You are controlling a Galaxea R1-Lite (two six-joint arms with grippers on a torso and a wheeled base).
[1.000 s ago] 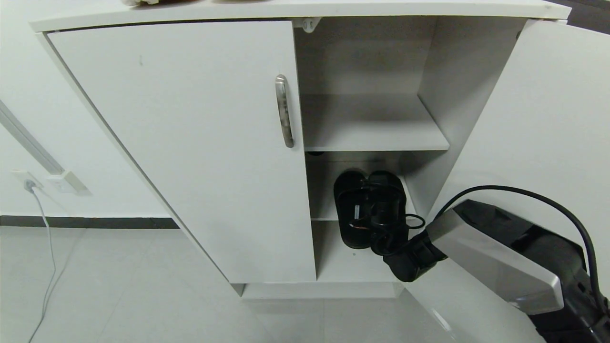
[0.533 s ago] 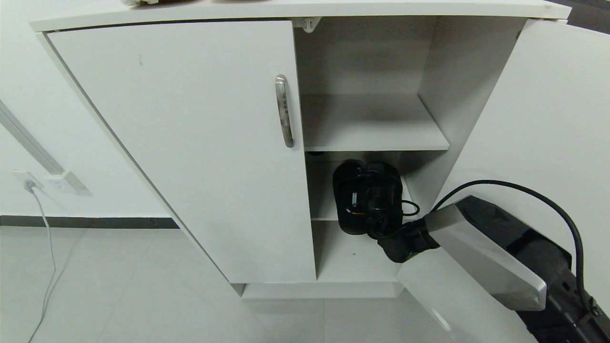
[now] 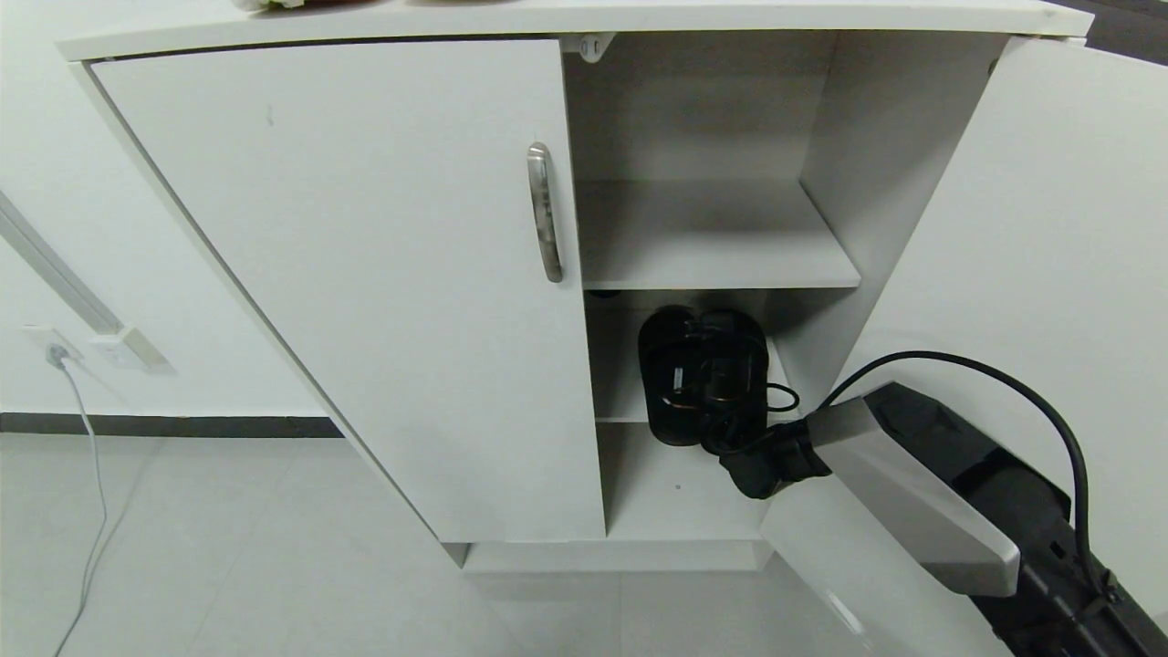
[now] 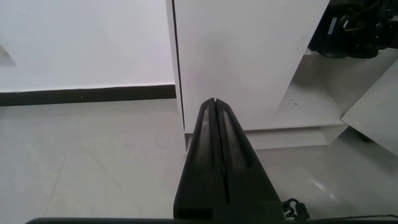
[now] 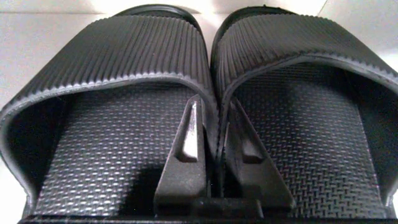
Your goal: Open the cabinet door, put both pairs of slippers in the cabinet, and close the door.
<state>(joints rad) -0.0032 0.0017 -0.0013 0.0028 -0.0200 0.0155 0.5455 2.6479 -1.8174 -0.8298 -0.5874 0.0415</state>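
A pair of black slippers [image 3: 698,374] hangs in the open right half of the white cabinet [image 3: 712,242], below its upper shelf. My right gripper [image 5: 214,155] is starting to open on the pair: its fingers [image 5: 189,149] are still around the two inner walls, toes pointing into the cabinet. I cannot tell whether the soles rest on a shelf. The right door [image 3: 1049,228] stands wide open beside my right arm. The left door [image 3: 365,274] with its metal handle [image 3: 544,212] is closed. My left gripper [image 4: 214,104] is shut on nothing, low over the floor before the closed door.
A wall socket with a hanging cable [image 3: 55,351] is at the far left. Pale floor tiles [image 3: 228,566] lie in front of the cabinet. The edge of some object [image 3: 274,4] shows on the cabinet top.
My right gripper has carried the slippers farther into the cabinet and slightly up, mostly in the first half second. The left arm and the doors have stayed put.
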